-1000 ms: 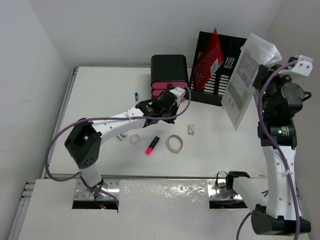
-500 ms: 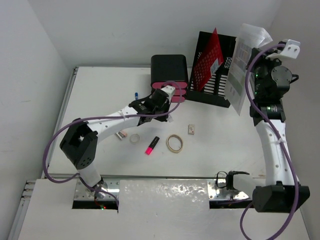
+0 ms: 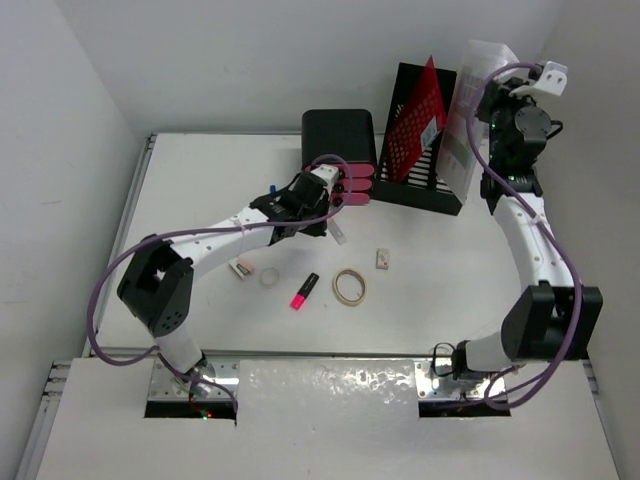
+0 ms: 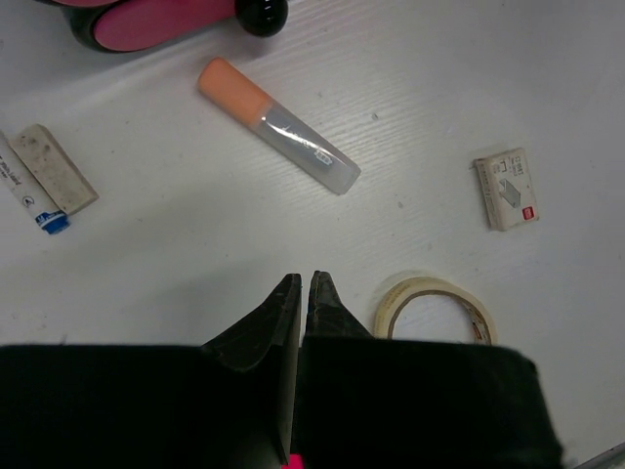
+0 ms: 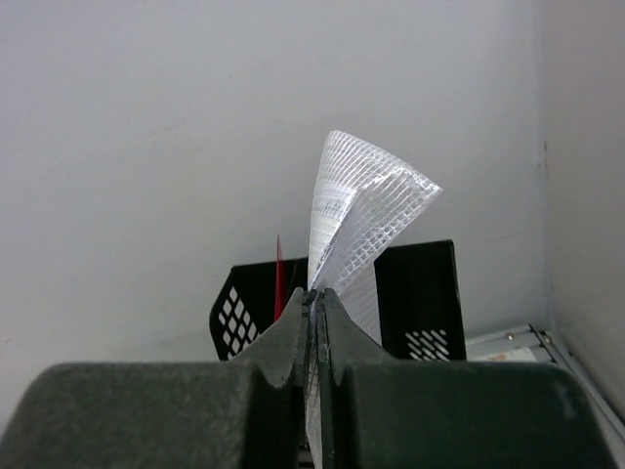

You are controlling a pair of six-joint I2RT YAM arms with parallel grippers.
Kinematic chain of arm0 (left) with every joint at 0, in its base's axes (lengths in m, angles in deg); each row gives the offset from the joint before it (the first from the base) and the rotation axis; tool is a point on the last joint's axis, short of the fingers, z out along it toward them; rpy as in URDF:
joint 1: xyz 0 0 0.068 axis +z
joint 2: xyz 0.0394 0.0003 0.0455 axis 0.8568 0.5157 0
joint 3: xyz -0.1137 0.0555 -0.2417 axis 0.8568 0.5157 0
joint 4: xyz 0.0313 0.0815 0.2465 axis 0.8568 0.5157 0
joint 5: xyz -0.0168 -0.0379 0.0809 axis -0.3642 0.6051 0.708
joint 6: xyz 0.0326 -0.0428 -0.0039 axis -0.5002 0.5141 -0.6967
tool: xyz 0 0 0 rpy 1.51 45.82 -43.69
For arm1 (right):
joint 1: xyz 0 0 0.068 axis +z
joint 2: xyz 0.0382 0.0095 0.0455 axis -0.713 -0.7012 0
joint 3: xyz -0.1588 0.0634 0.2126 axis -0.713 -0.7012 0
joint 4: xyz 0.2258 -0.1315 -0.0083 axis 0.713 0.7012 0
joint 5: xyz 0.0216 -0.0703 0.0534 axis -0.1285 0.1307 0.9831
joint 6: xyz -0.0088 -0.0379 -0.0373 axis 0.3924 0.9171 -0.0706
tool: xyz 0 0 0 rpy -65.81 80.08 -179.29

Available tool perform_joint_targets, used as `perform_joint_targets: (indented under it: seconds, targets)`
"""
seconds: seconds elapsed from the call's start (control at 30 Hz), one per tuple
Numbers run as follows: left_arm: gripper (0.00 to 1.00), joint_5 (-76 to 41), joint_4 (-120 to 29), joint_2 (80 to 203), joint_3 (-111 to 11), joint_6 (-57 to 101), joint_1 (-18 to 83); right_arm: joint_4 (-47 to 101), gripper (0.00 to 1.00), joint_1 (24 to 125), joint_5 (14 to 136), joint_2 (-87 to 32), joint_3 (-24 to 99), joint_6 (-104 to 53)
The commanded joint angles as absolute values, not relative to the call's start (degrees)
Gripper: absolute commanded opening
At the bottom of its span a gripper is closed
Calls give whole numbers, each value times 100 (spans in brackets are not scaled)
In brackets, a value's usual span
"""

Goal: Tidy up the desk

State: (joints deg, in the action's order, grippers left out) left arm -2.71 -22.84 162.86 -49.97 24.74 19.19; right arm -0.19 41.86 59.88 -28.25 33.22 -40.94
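Note:
The desk (image 3: pixel 200 180) is a white tabletop with rails at its edges. My right gripper (image 3: pixel 490 105) is shut on a clear mesh document pouch (image 3: pixel 465 110) and holds it upright above the black file rack (image 3: pixel 430 150). In the right wrist view the pouch (image 5: pixel 356 205) rises from between my shut fingers (image 5: pixel 314 293), with the rack (image 5: pixel 420 293) behind. My left gripper (image 3: pixel 305 215) is shut and empty, above the desk next to the pink-and-black drawer unit (image 3: pixel 340 150). In the left wrist view its tips (image 4: pixel 303 283) hover short of an orange-capped clear tube (image 4: pixel 278 125).
On the desk lie a tape roll (image 3: pixel 349 287), a pink highlighter (image 3: pixel 304 290), a staple box (image 3: pixel 383 259), a small tape ring (image 3: pixel 269 276), an eraser (image 3: pixel 240 268) and a blue-tipped pen (image 3: pixel 272 190). A red folder (image 3: pixel 425 110) stands in the rack.
My right arm has swung the pouch back and left, from beside the rack to above it. My left gripper has drifted slightly left, still shut.

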Motion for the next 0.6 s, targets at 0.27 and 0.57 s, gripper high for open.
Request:
perform_joint_targets:
  seconds: [0.27,0.57]
  targets:
    - [0,-150,-2066,16297,-5132,2522,2169,-2204,0,4284,5846,-4066,4067,-4432]
    - [0,-220,-1846,16472,-5291,2531,2345,-3610,0,4669,5662,-4621,3909,-4080]
